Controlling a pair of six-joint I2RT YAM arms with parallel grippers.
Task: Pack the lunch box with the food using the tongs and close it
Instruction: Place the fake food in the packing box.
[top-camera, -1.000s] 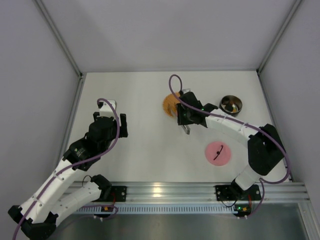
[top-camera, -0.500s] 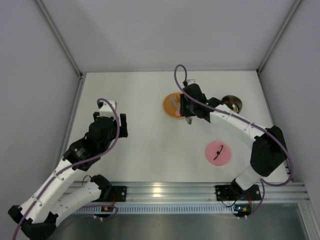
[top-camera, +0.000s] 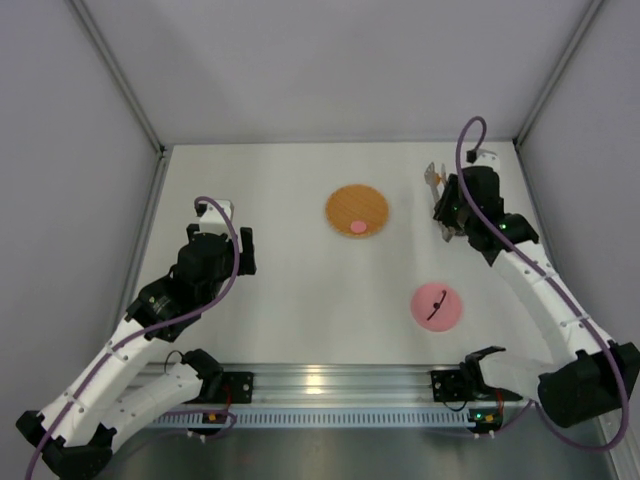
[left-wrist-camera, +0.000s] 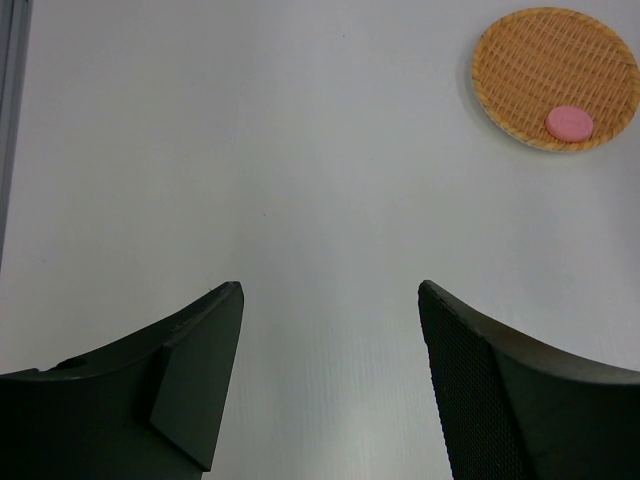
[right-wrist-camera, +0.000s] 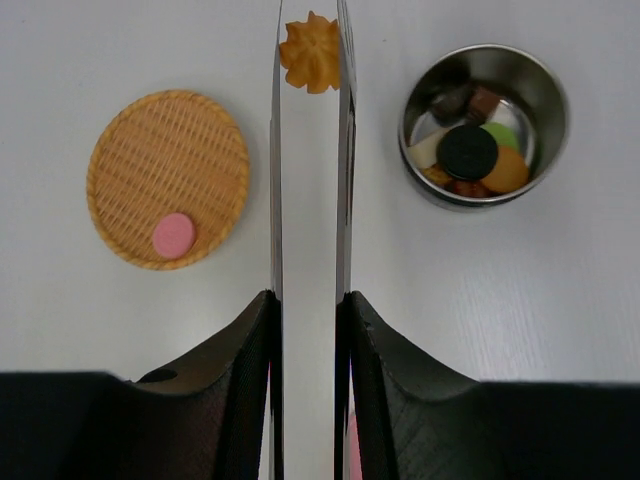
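Observation:
My right gripper (right-wrist-camera: 310, 295) (top-camera: 448, 210) is shut on the tongs (right-wrist-camera: 276, 170) (top-camera: 434, 176), squeezing their two silver arms. A yellow-orange star-shaped cookie (right-wrist-camera: 311, 52) is pinched between the tongs' tips, above the table and left of the lunch box (right-wrist-camera: 485, 125). The steel lunch box holds several food pieces, among them a black disc, an orange one and a green one. In the top view my right arm hides the lunch box. One pink round piece (right-wrist-camera: 174, 236) (top-camera: 358, 227) lies on the woven mat (right-wrist-camera: 167, 178) (top-camera: 356, 210). My left gripper (left-wrist-camera: 330, 290) (top-camera: 225, 245) is open and empty at the left.
The pink disc lid (top-camera: 437, 305) with a black handle lies flat in front of my right arm. The side wall (top-camera: 570, 170) stands close on the right and the back wall (top-camera: 340, 70) behind.
My right arm has swung from over the woven mat to the back right, carrying the tongs and the cookie, and now covers the lunch box in the top view. The left arm has not moved.

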